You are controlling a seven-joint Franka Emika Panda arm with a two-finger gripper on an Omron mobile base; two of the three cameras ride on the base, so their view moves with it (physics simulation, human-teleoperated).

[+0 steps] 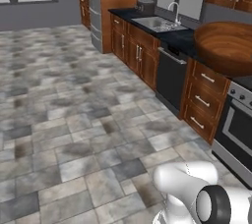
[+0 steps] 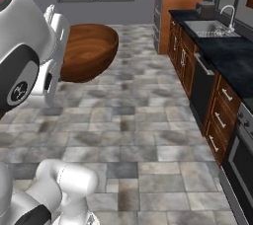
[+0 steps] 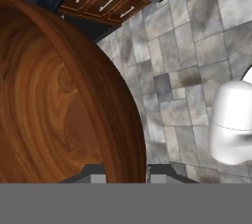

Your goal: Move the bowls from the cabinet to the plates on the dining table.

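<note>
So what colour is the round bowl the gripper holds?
Dark brown wood-grain bowl, best in the hand view.

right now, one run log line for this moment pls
phase: carrying | claw: shut on brown bowl rim | bowl: lifted above tiled floor | nearby: sink counter

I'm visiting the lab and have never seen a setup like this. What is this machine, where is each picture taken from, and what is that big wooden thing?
This is a rendered kitchen with a white robot arm on a base that can drive. Two pictures come from cameras on the base, behind the arm to its left and right, looking forward over the tiled floor toward a dark counter with a sink. The third comes from a camera on the hand, looking along the end effector. The wooden thing is a dark brown bowl. It looks large because it is close to the cameras. The end effector's two fingertips sit on either side of the bowl's rim, shut on it, holding it above the floor.
</note>
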